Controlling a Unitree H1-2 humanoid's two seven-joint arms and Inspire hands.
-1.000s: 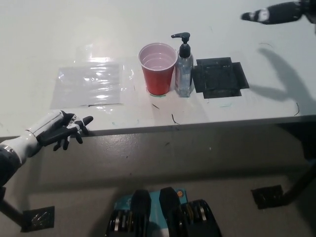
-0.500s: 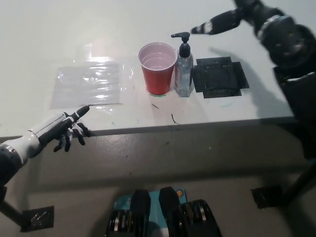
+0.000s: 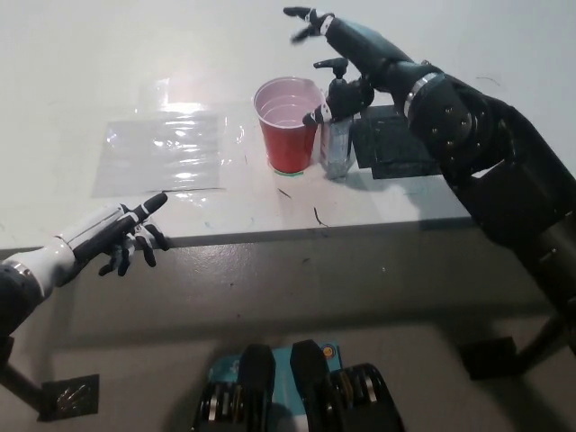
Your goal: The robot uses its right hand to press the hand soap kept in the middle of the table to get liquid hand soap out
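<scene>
A clear hand soap bottle (image 3: 337, 144) with a black pump head stands at the table's middle, right beside a red plastic cup (image 3: 288, 126). My black right hand (image 3: 346, 49) hovers at the pump, fingers spread, the thumb reaching down beside the pump neck; the palm looks just right of the pump, and I cannot tell whether it touches. It grips nothing. My white left hand (image 3: 112, 236) rests at the table's front edge on the left, fingers curled and holding nothing.
A clear plastic sheet (image 3: 162, 153) lies flat on the left of the white table (image 3: 225, 45). A black square mat (image 3: 396, 144) lies right of the bottle, partly under my right forearm. The table's front edge runs across the middle of the picture.
My right arm has swung in from the far right to the soap pump. The left hand has barely shifted at the table edge.
</scene>
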